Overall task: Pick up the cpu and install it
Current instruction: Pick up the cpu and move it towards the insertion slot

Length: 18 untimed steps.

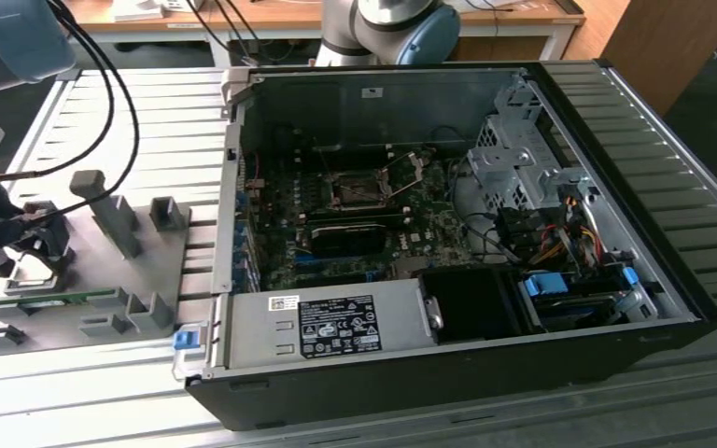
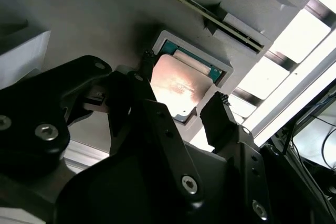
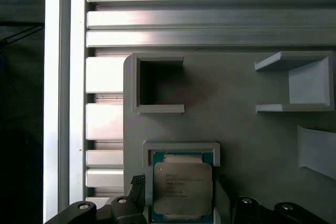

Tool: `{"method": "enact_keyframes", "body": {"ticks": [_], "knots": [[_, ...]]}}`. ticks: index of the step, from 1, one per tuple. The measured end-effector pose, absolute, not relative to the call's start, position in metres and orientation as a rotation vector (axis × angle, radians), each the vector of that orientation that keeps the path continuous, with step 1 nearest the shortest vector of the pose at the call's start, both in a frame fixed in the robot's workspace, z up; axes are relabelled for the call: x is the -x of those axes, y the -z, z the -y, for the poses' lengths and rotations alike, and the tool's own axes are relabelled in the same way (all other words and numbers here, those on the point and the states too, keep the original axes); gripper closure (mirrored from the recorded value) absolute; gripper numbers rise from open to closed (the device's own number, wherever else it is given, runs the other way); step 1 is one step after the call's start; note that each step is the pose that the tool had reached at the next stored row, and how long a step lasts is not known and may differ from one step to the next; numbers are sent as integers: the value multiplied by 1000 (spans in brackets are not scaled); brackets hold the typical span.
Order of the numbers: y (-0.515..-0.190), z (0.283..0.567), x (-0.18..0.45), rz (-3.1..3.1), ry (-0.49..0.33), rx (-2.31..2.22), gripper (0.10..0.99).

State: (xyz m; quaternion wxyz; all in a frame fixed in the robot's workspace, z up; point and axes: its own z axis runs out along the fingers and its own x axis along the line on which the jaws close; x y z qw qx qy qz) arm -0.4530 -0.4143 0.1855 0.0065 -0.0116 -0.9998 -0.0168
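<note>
A slatted aluminium bench (image 1: 657,140) carries a grey tray (image 1: 134,280) and an open computer case (image 1: 458,373). The cpu (image 3: 182,187) lies in its tray pocket, not yet lifted. The gripper (image 2: 182,80) hangs over it, fingers (image 2: 220,114) spread either side, apparently not clamping. The motherboard socket (image 1: 361,191) sits well apart; upright tray posts (image 1: 116,219) and the case wall (image 1: 228,187) stand between.

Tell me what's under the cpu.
The cpu lies in a square rimmed pocket of the grey tray. The pocket's floor beneath it is covered, so not visible.
</note>
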Motion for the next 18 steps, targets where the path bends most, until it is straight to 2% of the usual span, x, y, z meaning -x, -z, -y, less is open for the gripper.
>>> {"method": "enact_keyframes", "body": {"ticks": [1,11,12,18], "knots": [[-185,414,453,3128,53,35,447],[-184,414,453,3128,53,31,463],[-184,414,453,3128,52,31,533],[-183,414,452,3128,53,31,522]]}}
